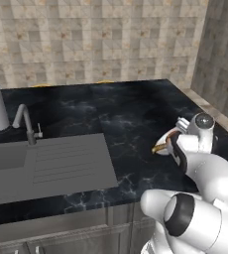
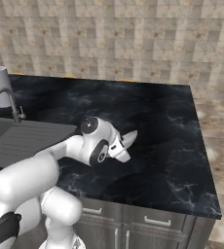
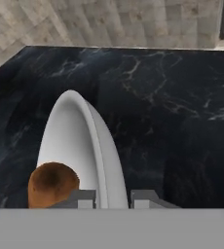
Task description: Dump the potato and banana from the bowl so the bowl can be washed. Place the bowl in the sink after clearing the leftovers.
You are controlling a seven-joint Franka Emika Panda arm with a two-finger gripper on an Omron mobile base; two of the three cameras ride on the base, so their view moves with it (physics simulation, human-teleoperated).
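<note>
The white arm reaches forward from the base, elbow bent, wrist turned so the hand lies roughly level above the counter. The gripper (its two small grey finger tips show at the bottom of the hand view) is clamped on the rim of the tilted bowl, one finger each side.

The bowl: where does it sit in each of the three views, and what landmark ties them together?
Left base view: the bowl peeks out at centre right, mostly behind the arm's wrist.
Right base view: its white rim shows at centre, just right of the wrist, tilted.
Hand view: it rises from bottom centre, rim gripped edge-on by the gripper, the potato inside.
Shared landmark: the black marble counter.
</note>
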